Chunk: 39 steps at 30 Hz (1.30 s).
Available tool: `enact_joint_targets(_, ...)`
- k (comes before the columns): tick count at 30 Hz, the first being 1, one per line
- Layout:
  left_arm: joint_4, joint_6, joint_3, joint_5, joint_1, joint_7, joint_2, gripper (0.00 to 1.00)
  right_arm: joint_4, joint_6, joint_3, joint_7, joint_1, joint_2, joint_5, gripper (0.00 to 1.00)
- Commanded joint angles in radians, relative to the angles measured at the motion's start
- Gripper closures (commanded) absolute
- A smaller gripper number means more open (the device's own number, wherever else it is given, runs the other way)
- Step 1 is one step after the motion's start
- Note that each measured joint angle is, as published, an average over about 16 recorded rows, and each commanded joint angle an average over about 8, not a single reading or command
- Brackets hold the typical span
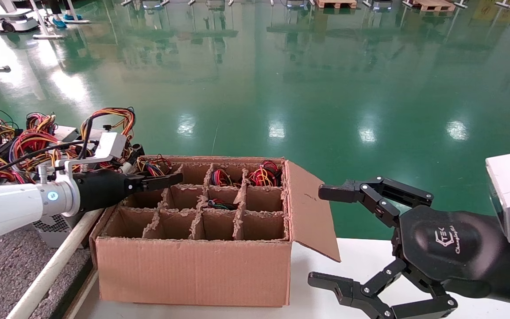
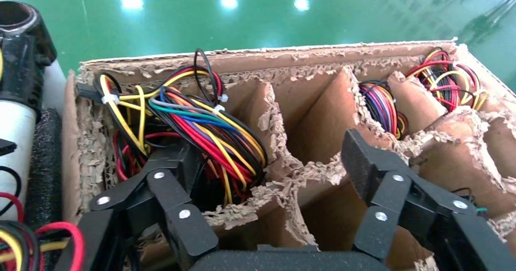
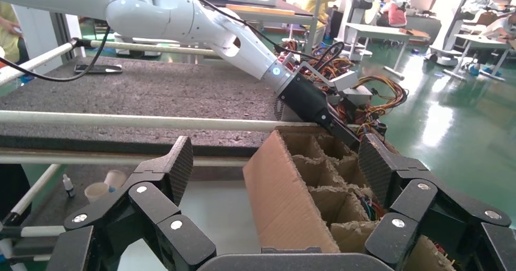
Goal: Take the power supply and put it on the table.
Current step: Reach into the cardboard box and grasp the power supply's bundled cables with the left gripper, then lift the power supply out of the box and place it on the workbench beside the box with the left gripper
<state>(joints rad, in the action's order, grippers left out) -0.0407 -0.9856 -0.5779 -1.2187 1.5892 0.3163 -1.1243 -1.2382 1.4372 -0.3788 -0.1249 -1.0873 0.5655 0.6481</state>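
- Table [image 1: 2, 266]: grey felt top with a white rail [image 1: 51, 270], at far left. Several supplies already lie at its far end in a tangle of wires [image 1: 20, 141], so part of the unloading seems done.
- Left gripper [image 1: 166, 179]: reaches from the table side over the box's far-left cell. The left wrist view shows its fingers [image 2: 371, 167] spread wide on either side of that cell, gripping nothing; this looks like the approach to a grasp.
- Power supply [image 2: 182, 131]: stands on end in that cell, only its wire bundle showing. The head view shows just a glimpse of the wires; the wrist view shows the bundle filling the cell mouth, with one finger just beside it.
- Box [image 1: 193, 266]: divided cardboard on the white tabletop [image 1: 317, 266], close beside the table so the carry is short. Wires show in two more far cells and one middle cell; the near row looks empty.
- Right gripper [image 1: 348, 239]: hangs spread and idle, right of the box flap [image 1: 310, 208]. Its wrist view also shows the left arm [image 3: 182, 15] crossing the table.
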Motion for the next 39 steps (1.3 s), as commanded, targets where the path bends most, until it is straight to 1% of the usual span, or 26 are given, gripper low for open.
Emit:
enact_joint_targets(1,-0.002,0.007,0.002,0.003,-0.004,-0.018,-0.001,1.0,0.0,0.0,0.0,0.0,0.0,0.0,0.0,0.0)
enact_joint_targets(12,0.037,0.016,0.031,0.044,-0.01,0.021,-0.007,1.0,0.0,0.0,0.0,0.0,0.0,0.0,0.0,0.0)
enact_joint_targets(19,0.043,0.022,0.041,0.059,-0.018,0.026,-0.003,1.0,0.0,0.0,0.0,0.0,0.0,0.0,0.0,0.0)
enact_joint_targets(30,0.017,0.02,0.048,0.068,-0.028,-0.03,0.006,1.0,0.0,0.0,0.0,0.0,0.0,0.0,0.0,0.0)
enact_joint_targets(39,-0.008,0.006,0.047,0.066,0.004,-0.08,0.016,1.0,0.0,0.0,0.0,0.0,0.0,0.0,0.0,0.0)
